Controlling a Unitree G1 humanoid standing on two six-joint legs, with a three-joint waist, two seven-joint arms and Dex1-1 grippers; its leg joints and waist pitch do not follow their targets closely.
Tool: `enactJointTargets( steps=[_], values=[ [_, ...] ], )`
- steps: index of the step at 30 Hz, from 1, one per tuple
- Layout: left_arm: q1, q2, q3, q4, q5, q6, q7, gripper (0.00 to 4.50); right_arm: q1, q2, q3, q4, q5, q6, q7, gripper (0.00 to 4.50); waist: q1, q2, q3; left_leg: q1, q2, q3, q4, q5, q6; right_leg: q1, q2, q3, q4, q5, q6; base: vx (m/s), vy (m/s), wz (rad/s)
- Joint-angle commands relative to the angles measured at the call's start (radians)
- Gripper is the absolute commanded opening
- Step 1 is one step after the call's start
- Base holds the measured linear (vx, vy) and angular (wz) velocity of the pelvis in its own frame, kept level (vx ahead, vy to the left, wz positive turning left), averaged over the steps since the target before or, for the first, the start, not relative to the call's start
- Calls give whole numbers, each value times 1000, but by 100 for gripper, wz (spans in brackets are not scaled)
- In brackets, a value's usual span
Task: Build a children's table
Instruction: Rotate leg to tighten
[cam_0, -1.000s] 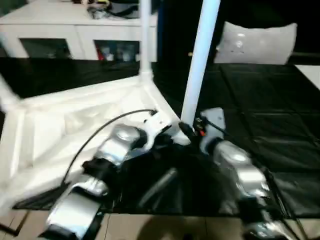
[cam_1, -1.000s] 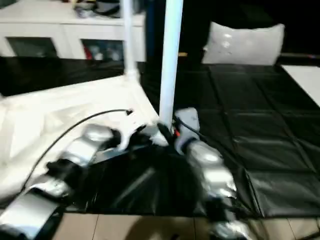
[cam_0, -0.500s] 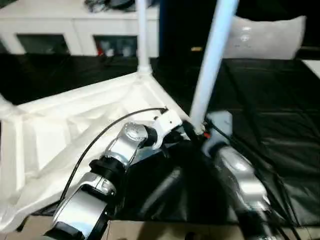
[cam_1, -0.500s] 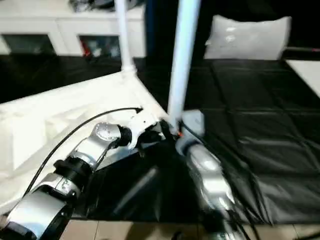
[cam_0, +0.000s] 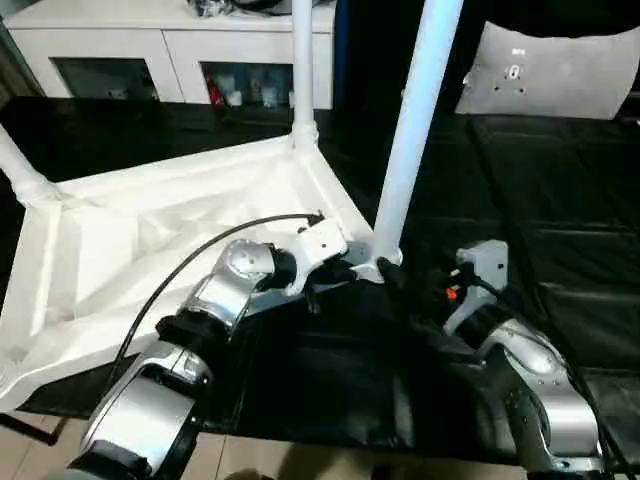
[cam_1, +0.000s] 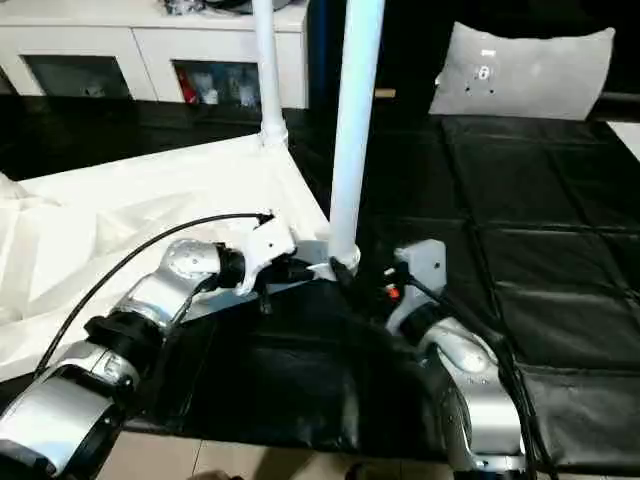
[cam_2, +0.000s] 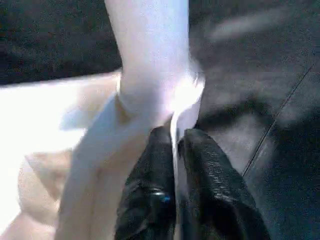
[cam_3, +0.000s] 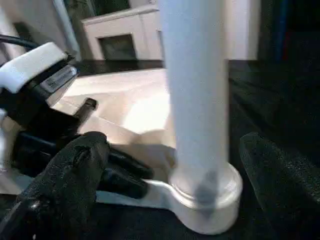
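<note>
The white table top lies ribbed side up on the black mat. A leg stands in the far corner socket, and another leg rises at the left corner. A third long leg stands in the near right socket. My left gripper is shut on the top's thin rim right beside that socket. My right gripper is open, its fingers standing well apart on either side of this leg's base without touching it.
A white cabinet with shelves stands along the back. A curved grey panel leans at the back right. The black mat stretches to the right of the table top, and bare floor shows at the near edge.
The head camera has shifted and tilted. My right gripper has drawn back a little from the near leg's base. My left gripper stays on the rim by the socket.
</note>
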Motion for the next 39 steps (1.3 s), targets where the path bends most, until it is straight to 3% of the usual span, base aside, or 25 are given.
enactJointTargets(
  steps=[1, 3, 4, 5, 6, 8, 9, 10, 11, 12, 15, 17, 18, 20, 21, 22, 23, 24, 26, 28, 29, 32, 35, 36, 39],
  values=[
    [24, 7, 29, -84, -51, 52, -20, 83, 0, 4, 19, -57, 48, 32, 13, 450, 8, -17, -66, -3, 49, -4, -78, -153, 75, 65, -51, 58, -64, -297, -190, 0, 0, 0],
    [52, 22, 36, -142, -57, 83, -8, 103, -3, 6, 30, -77, 59, 63, 6, 450, 7, -19, -66, -6, 49, -4, -78, -153, 78, 67, -49, 57, -62, -281, -193, 0, 0, 0],
    [117, 55, 56, -281, -71, 186, 17, 109, -18, 18, 51, -93, 75, 99, 2, 450, 4, -15, -68, -6, 54, -8, -81, -147, 68, 72, -50, 59, -50, -250, -203, 0, 0, 0],
    [147, 71, 65, -340, -70, 226, 29, 109, -25, 24, 59, -90, 68, 94, -1, 450, -2, -18, -65, -14, 51, -7, -82, -139, 75, 73, -48, 58, -54, -251, -198, 0, 0, 0],
    [156, 76, 68, -358, -70, 238, 32, 120, -28, 26, 62, -89, 65, 93, -2, 450, -2, -18, -66, -8, 50, -4, -79, -146, 68, 68, -49, 59, -55, -273, -194, 0, 0, 0],
    [223, 110, 98, -482, -87, 338, 38, 150, -44, 41, 74, -85, 56, 88, -8, 450, -2, -15, -63, -6, 50, -1, -80, -149, 53, 63, -46, 61, -58, -306, -184, 0, 0, 0],
    [223, 110, 98, -482, -87, 338, 38, 150, -44, 41, 74, -85, 56, 88, -8, 450, -2, -15, -63, -6, 50, -1, -80, -149, 53, 63, -46, 61, -58, -306, -184, 0, 0, 0],
    [306, 163, 144, -622, -100, 449, 33, 157, -63, 57, 82, -87, 63, 103, -16, 450, 0, -12, -66, 1, 54, -3, -81, -162, 34, 62, -45, 62, -52, -304, -184, 0, 0, 0],
    [306, 163, 144, -622, -100, 449, 33, 165, -63, 57, 82, -87, 63, 103, -16, 450, 1, -10, -63, -3, 54, -3, -84, -155, 35, 62, -43, 62, -54, -296, -184, 0, 0, 0],
    [362, 200, 169, -702, -107, 507, 24, 175, -78, 66, 89, -80, 62, 111, -25, 450, -1, -10, -58, 0, 48, 1, -84, -171, 33, 56, -36, 60, -61, -318, -172, 0, 0, 0],
    [430, 244, 196, -791, -124, 570, 4, 203, -94, 75, 98, -67, 57, 115, -31, 450, 0, -8, -62, 4, 51, -2, -85, -169, 18, 58, -39, 64, -51, -295, -180, 0, 0, 0],
    [570, 328, 252, -980, -177, 692, -22, 209, -133, 81, 131, -29, 38, 132, -41, 450, -5, -9, -54, -3, 48, -2, -93, -192, 13, 60, -35, 64, -56, -332, -170, 0, 0, 0],
    [570, 328, 252, -980, -177, 692, -22, 223, -133, 81, 131, -29, 38, 132, -41, 450, -7, -5, -53, 4, 49, 0, -91, -203, 5, 53, -33, 66, -56, -335, -174, 0, 0, 0],
    [682, 386, 308, -1179, -256, 850, -31, 245, -194, 105, 158, 46, 16, 161, -69, 450, -5, -4, -52, 11, 49, 1, -91, -250, -16, 48, -32, 71, -56, -367, -179, 0, 0, 0],
    [682, 386, 308, -1179, -256, 850, -31, 248, -194, 105, 158, 46, 16, 161, -69, 450, -5, -5, -51, 12, 49, 0, -93, -254, -20, 47, -31, 73, -57, -368, -181, 0, 0, 0],
    [719, 398, 324, -1253, -288, 917, -31, 248, -222, 115, 174, 87, -5, 158, -78, 450, -1, -7, -48, 19, 48, 5, -91, -274, -26, 40, -27, 77, -60, -381, -178, 0, 0, 0],
    [769, 415, 319, -1316, -298, 978, -29, 267, -265, 129, 194, 160, -46, 154, -105, 450, -5, -5, -45, 11, 48, -3, -96, -293, -36, 46, -27, 77, -55, -390, -183, 0, 0, 0],
    [804, 423, 310, -1352, -296, 1013, -25, 279, -298, 143, 206, 219, -72, 153, -126, 450, -8, -6, -42, 9, 46, -1, -98, -313, -37, 44, -25, 76, -60, -420, -175, 0, 0, 0],
    [855, 408, 284, -1383, -248, 1048, 29, 279, -360, 171, 224, 342, -117, 131, -175, 450, -9, -7, -41, 18, 43, -2, -93, -347, -43, 38, -27, 76, -71, -493, -143, 0, 0, 0],
    [864, 384, 267, -1370, -197, 1047, 89, 279, -399, 187, 232, 422, -156, 86, -217, 450, -12, -5, -42, 21, 40, -2, -92, -352, -47, 35, -22, 75, -78, -505, -123, 0, 0, 0],
    [863, 368, 264, -1357, -172, 1041, 119, 279, -417, 194, 229, 459, -171, 69, -244, 450, -5, -8, -48, 27, 40, 3, -88, -314, -46, 33, -19, 79, -75, -436, -126, 0, 0, 0],
    [845, 335, 276, -1330, -152, 1048, 212, 279, -487, 212, 201, 583, -205, -4, -343, 450, -8, -7, -51, 17, 40, -1, -91, -301, -54, 45, -16, 74, -62, -384, -134, 0, 0, 0],
    [826, 337, 284, -1310, -144, 1055, 268, 279, -558, 209, 145, 707, -233, -75, -482, 450, -11, -6, -53, 18, 37, -1, -88, -304, -59, 45, -15, 72, -57, -351, -137, 0, 0, 0],
    [824, 338, 285, -1312, -146, 1061, 275, 279, -568, 206, 136, 725, -236, -83, -498, 450, -8, -7, -57, 26, 35, 3, -84, -301, -57, 40, -14, 74, -57, -337, -139, 0, 0, 0],
    [809, 336, 285, -1299, -132, 1054, 295, 279, -599, 182, 101, 794, -248, -122, -566, 450, -5, -8, -61, 21, 36, 5, -82, -250, -49, 46, -11, 74, -46, -255, -154, 0, 0, 0]
  ],
)
